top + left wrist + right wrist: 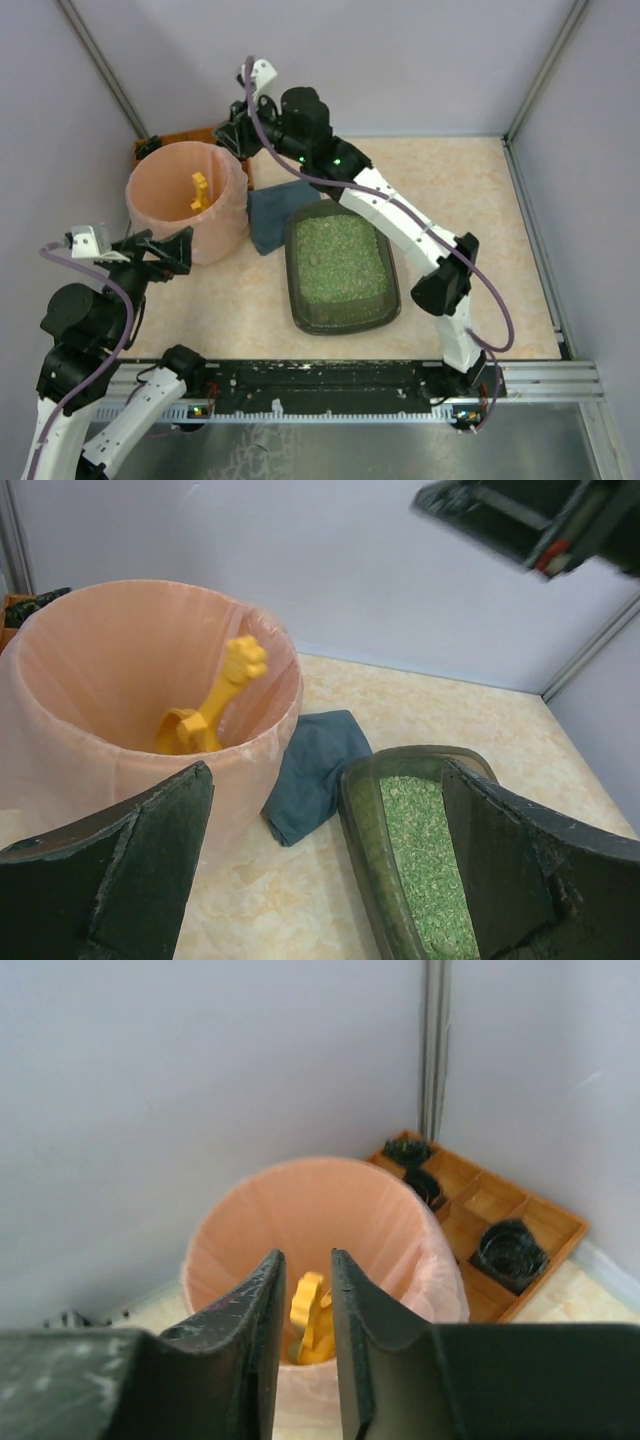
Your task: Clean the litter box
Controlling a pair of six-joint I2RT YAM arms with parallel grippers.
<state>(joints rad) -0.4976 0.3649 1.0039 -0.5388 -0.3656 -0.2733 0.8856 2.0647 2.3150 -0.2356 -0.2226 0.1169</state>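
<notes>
Two arms showing, I'm going left to right. Left gripper (183, 252) is hanging spread wide and empty near the table's (480, 200) left edge, tips just beside the pink bucket (225, 225). A yellow scoop (199, 192) is leaning inside the bucket; the handle is showing, with the head visible low down. An orange compartment tray (487, 1198) is sitting in the far left corner, mostly blocked by the bucket from above. It's holding dark items I'm not able to identify.

Right gripper (305, 1260) is hovering beyond the bucket's far right rim, jaws parted only a narrow slit with nothing between them. A blue cloth (270, 222) is lying between the bucket and the litter box (345, 322), touching the box's far left corner. I can't tell if it's tucked under.

The litter box is sitting mid-table toward the near edge, long sides running far to near, with green granules (340, 258) filling it.

I'm judging the box stiff, smooth and fairly weighty with its fill. The granules are loose, so tilting it is risking spills. If I'm moving it, I'm pinching the rim lip on a long side and keeping it level.

Whether clumps are sitting in the granules is too fine to see, and the left wrist view is cropping the box's near end.
</notes>
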